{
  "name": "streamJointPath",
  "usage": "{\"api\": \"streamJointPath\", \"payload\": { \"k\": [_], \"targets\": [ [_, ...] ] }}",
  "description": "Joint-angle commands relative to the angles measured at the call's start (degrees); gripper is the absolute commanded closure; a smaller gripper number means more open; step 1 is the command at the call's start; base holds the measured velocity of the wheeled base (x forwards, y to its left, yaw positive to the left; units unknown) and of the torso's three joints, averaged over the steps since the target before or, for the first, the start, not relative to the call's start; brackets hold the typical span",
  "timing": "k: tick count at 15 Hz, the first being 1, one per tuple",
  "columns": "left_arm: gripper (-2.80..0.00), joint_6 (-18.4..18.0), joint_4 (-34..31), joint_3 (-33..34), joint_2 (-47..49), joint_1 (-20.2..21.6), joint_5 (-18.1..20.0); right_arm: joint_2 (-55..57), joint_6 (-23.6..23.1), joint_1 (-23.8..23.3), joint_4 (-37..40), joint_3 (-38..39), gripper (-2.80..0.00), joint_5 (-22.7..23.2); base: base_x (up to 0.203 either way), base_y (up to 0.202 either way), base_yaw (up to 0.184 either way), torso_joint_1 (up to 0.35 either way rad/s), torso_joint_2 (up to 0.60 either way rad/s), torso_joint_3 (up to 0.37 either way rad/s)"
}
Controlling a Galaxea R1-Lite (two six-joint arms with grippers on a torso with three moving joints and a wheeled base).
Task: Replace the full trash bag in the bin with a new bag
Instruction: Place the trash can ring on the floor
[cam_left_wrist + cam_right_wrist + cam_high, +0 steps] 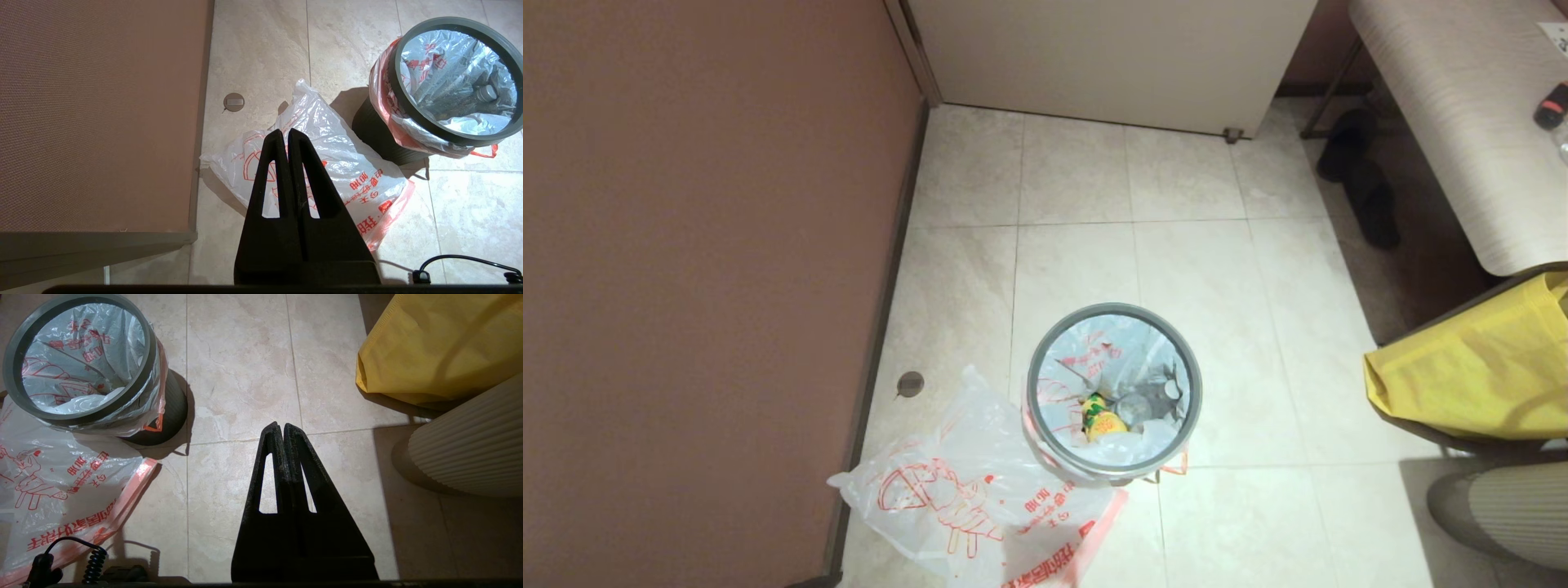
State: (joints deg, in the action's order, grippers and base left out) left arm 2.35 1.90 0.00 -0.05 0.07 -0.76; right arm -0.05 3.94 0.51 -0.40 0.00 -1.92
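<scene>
Your left gripper (284, 132) hangs above the floor with its two black fingers pressed together and nothing between them; beneath it lies the new bag (322, 171). Your right gripper (280, 426) is likewise closed tip to tip and empty, poised over bare floor tile (241, 375), well apart from everything. Nearest you, the new bag (980, 490) lies flat on the floor by the brown wall (703, 269), its red cartoon and characters facing up, its pink edge band toward the bin and one corner touching the bin's base. Just beyond it you have the bin (1114, 390), upright on the tiles, grey rim ring seated on top. The full trash bag (1094, 347) still lines the bin, its orange-red band folded down outside the rim, with a yellow package (1101, 418) and a bottle cap visible among the contents. To your right, a yellow fabric bag (1478, 376) sits near a ribbed pale object (470, 445). Farthest, a white door (1111, 57) and dark shoes (1360, 175) under a table (1454, 106).
</scene>
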Motion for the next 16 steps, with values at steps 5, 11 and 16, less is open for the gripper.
{"api": "streamJointPath", "payload": {
  "k": [5, 11, 16],
  "targets": [
    [0.0, 0.02, 0.12, 0.0, 0.05, 0.01, -0.03, 0.05, 0.02, 0.02, -0.04, 0.0, 0.0, -0.02, 0.0, 0.0, 0.0, 0.0, 0.0, 0.0],
    [0.0, 0.02, 0.03, 0.0, 0.05, 0.01, -0.03, 0.13, -4.45, -0.03, 0.87, -4.08, 0.0, 0.02, 0.0, 0.0, 0.0, 0.0, 0.0, 0.0],
    [0.0, 0.02, 0.12, 0.0, 0.05, 0.01, -0.03, 3.84, -7.15, -0.2, 14.57, -17.51, 0.0, -0.09, 0.0, 0.0, 0.0, 0.0, 0.0, 0.0]
  ]
}}
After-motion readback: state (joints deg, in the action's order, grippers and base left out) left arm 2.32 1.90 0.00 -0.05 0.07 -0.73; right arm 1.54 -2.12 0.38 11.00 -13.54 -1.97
